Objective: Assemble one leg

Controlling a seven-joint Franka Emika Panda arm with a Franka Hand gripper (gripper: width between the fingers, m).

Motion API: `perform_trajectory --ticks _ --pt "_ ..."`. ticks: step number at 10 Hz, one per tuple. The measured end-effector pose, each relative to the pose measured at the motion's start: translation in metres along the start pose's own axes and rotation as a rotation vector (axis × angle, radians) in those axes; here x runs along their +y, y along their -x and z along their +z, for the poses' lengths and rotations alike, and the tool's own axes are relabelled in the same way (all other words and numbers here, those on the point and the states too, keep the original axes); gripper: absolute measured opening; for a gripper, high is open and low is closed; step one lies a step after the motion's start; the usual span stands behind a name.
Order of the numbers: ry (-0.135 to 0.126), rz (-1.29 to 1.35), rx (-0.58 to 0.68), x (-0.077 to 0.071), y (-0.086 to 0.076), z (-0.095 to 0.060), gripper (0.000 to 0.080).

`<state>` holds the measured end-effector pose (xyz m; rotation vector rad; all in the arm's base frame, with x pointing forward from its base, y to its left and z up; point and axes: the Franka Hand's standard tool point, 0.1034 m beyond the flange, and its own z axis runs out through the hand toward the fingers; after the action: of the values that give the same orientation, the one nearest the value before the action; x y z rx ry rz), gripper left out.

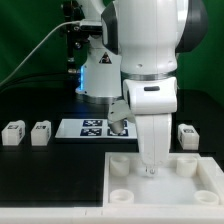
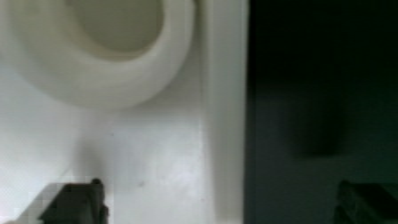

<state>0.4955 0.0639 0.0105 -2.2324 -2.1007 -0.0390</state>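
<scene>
Gripper of the Panda arm, pointing straight down. In the wrist view the gripper has its two dark fingers spread far apart at opposite margins of the frame, with nothing held between them; only a white surface and the dark table show in the gap. Beneath the jaws lies the large white recessed square piece, and one round corner socket fills much of the wrist view beside the piece's straight edge. In the exterior view the gripper stands over the far rim of this piece, between two far sockets; whether it touches the rim cannot be told. The nearest leg, a small white block, stands on the black table between one and two o'clock of the gripper, apart from it. A grey part of the robot's hand shows at eleven o'clock, at the end of the marker board, which lies at ten o'clock. Two further legs stand side by side beyond the board, between nine and ten o'clock.
</scene>
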Motion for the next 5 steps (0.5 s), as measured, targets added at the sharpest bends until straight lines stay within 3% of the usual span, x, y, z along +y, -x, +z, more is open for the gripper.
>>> perform_trajectory --ticks 3,5 --pt "0.000 0.001 0.000 0.000 0.000 0.000 0.0648" --pt "0.020 0.146 -0.004 -0.004 -0.007 -0.017 0.0648"
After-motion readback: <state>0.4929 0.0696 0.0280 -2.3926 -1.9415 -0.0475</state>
